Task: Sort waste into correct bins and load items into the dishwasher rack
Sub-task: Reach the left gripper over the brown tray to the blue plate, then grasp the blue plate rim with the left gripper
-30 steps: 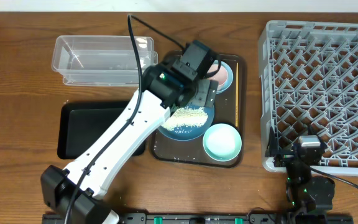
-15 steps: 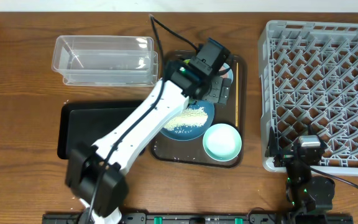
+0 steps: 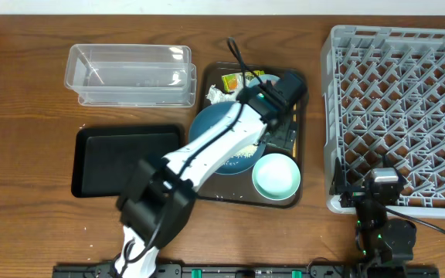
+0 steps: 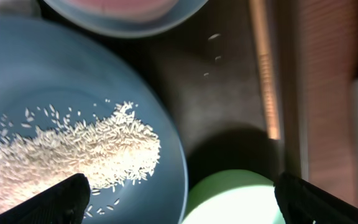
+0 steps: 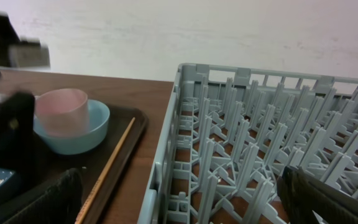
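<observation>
Since one second ago your left arm has swung to the right across the brown serving tray. This has uncovered the wrapper and the tissue at the tray's far left corner. The right arm has not moved.

From overhead, your left hand hangs over the right part of the tray, beside the plate and just far of the near bowl. The rice lies on the plate. The clear container and the black tray look empty, and the rack carries nothing. The right hand waits in the air at the rack's near left corner.

In the left wrist view the fingers are spread wide and hold nothing. Under them you see the plate with rice at the left and the chopsticks at the right.

In the right wrist view the fingers are also spread and empty. The cup stands inside the far bowl.

I judge that no item is sorted yet, and that you are lining up on the chopsticks or the near bowl; which one I cannot tell. For the chopsticks you must go further right, lower the hand, and close it across the thin sticks.
</observation>
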Robot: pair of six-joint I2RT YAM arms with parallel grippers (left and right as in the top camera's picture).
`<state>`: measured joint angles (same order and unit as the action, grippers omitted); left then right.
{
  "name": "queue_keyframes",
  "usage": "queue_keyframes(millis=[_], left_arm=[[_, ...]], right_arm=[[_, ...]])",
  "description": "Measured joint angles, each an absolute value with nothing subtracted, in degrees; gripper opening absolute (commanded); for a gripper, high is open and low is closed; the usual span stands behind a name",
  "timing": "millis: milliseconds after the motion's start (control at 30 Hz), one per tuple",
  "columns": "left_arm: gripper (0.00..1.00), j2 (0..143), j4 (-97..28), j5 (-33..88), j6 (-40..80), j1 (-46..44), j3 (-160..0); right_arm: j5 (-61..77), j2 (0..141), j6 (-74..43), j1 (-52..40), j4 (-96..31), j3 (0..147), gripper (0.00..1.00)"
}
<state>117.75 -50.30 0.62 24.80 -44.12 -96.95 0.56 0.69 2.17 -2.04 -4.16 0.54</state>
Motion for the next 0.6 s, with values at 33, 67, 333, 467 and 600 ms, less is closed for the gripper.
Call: queue_keyframes(millis=[33,67,333,467,600], left_arm=[[0.89,118.48,-50.39,-0.01,25.69,-44.27,-96.95],[0.88,119.04,-50.37,-0.49,26.41,-44.36,-96.95],[0.79,121.6,-48.93,-2.39,30.28,-44.38,-96.95],[0.74,122.67,-48.86,-3.55,31.75,-44.38,-96.95],[0.7,122.8,-48.75,-4.08,32.47,-44.38,-96.95]], right_arm=[[0.56,0.69,2.17,-2.04,-4.19,0.54,0.99],[0.58,0.69,2.17,-2.04,-4.19,0.54,0.99],[0.56,0.69,2.17,-2.04,-4.19,0.54,0.99],[0.56,0.69,2.17,-2.04,-4.19,0.54,0.99],[0.56,0.69,2.17,-2.04,-4.19,0.54,0.99]])
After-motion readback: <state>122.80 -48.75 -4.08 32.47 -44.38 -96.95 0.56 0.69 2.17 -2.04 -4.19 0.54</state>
